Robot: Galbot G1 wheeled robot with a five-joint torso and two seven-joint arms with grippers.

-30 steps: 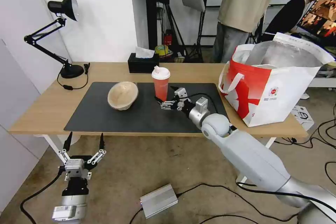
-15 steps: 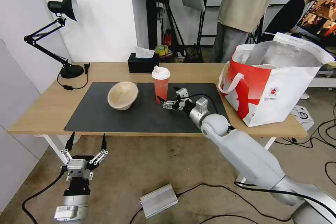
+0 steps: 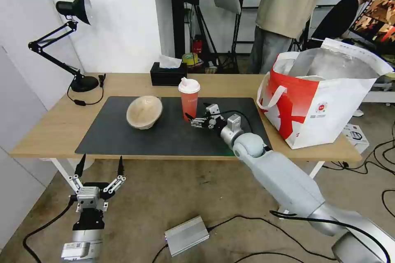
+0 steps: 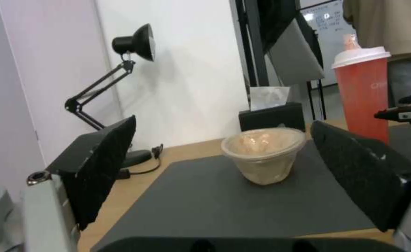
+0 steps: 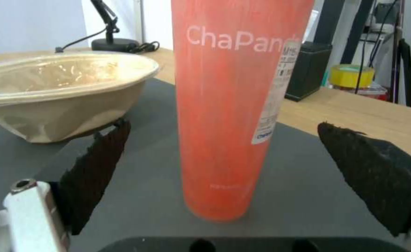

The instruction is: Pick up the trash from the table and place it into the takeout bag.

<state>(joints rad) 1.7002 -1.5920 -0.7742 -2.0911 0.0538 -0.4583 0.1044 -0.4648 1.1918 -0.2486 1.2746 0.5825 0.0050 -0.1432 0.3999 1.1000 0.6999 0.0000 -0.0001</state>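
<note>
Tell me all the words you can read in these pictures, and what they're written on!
"ChaPan", cut off at the edge: on the red drink cup.
White sticker on the cup: print too small to read, apart from what looks like "M15" at its top.
Round logo and lines beneath it on the takeout bag: too small to read.

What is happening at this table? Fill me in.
The robot is clearing takeout trash. Its right gripper is open, low beside the red cup, which stands upright on the grey mat; its fingers are not touching the cup. The beige bowl sits on the mat to the cup's left. The takeout bag stands open at the table's right end. The left gripper hangs open above table height, near the table's front edge.
</note>
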